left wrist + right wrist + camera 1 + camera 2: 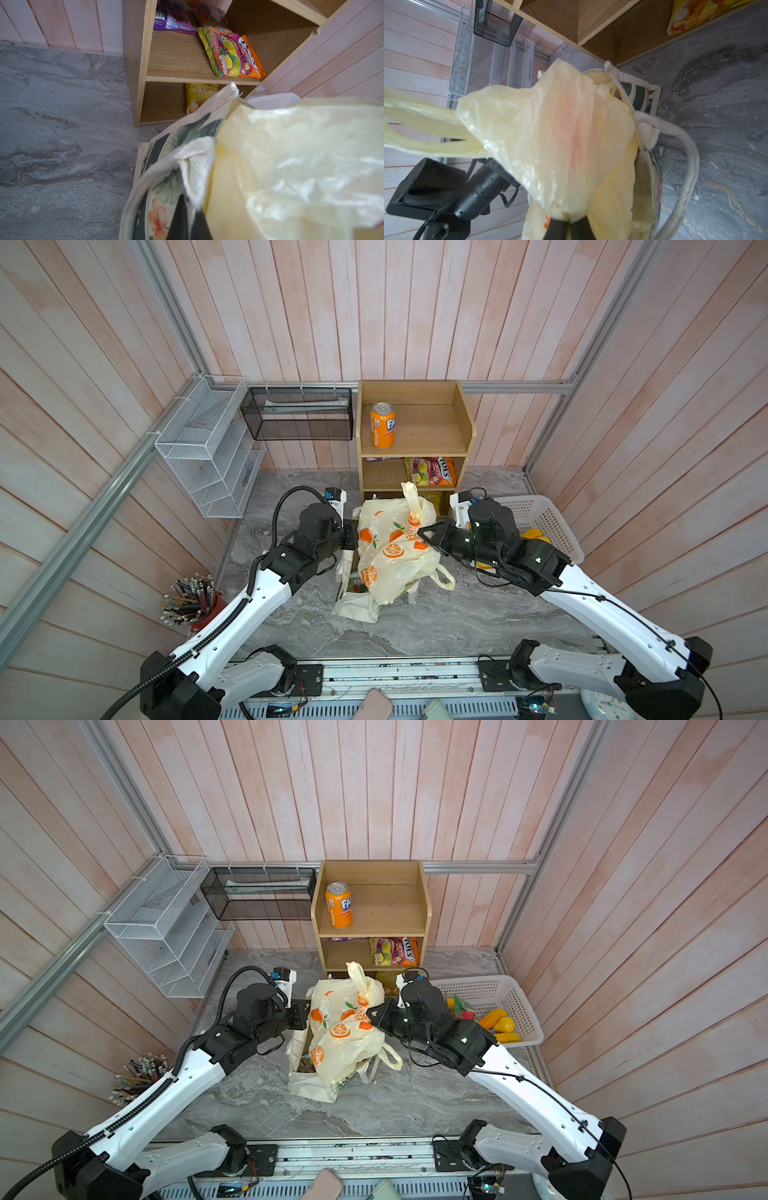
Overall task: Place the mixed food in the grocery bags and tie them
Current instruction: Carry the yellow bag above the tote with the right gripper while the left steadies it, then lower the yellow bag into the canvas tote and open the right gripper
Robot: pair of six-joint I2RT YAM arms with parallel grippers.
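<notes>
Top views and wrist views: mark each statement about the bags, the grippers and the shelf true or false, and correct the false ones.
1. The right gripper is shut on the plastic bag printed with oranges. True.
2. The orange soda can lies on its side on the table. False: it stands upright on the top level of the wooden shelf unit.
3. The left gripper is shut on the cream fabric of the canvas tote. True.
4. The white perforated basket is empty. False: yellow fruit-like pieces lie in it.
</notes>
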